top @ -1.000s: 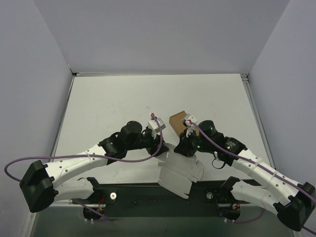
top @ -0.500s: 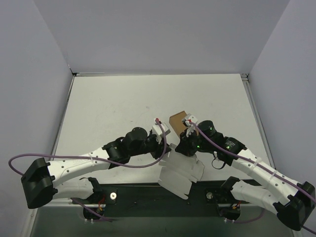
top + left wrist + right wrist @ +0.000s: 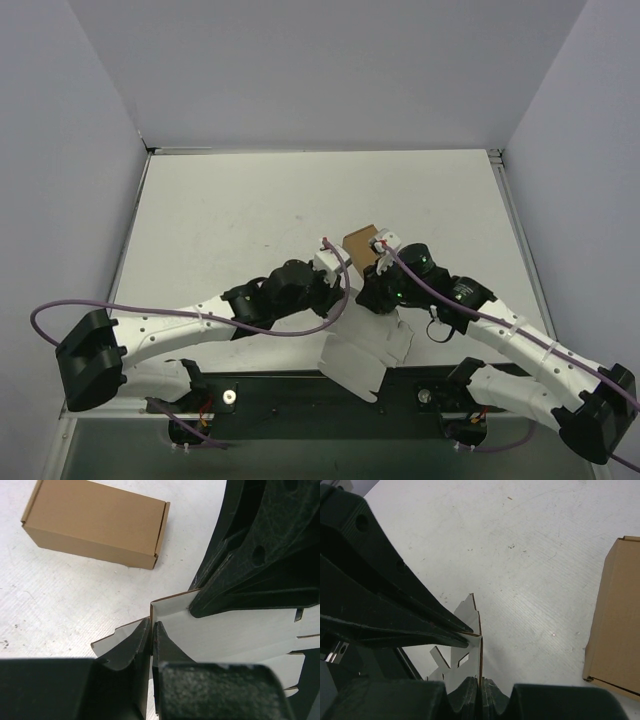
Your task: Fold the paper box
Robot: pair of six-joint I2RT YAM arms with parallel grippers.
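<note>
The paper box [image 3: 366, 351] is a white-grey card blank held up off the table near the front edge, between the two arms. My left gripper [image 3: 343, 303] is shut on the blank's upper left corner, and the left wrist view shows a thin card edge pinched between its fingertips [image 3: 151, 624]. My right gripper [image 3: 377, 302] is shut on an upright panel of the paper box [image 3: 470, 615], whose card edge rises from between its fingertips [image 3: 481, 682]. The two grippers nearly touch at the same corner.
A small closed brown cardboard box [image 3: 359, 243] lies on the white table [image 3: 230, 220] just beyond the grippers, also seen as the brown box [image 3: 95, 525] and brown box [image 3: 615, 615]. Grey walls stand on three sides.
My left gripper moved right to the blank's corner and closed on it. The right gripper stayed shut on the paper box in place.
</note>
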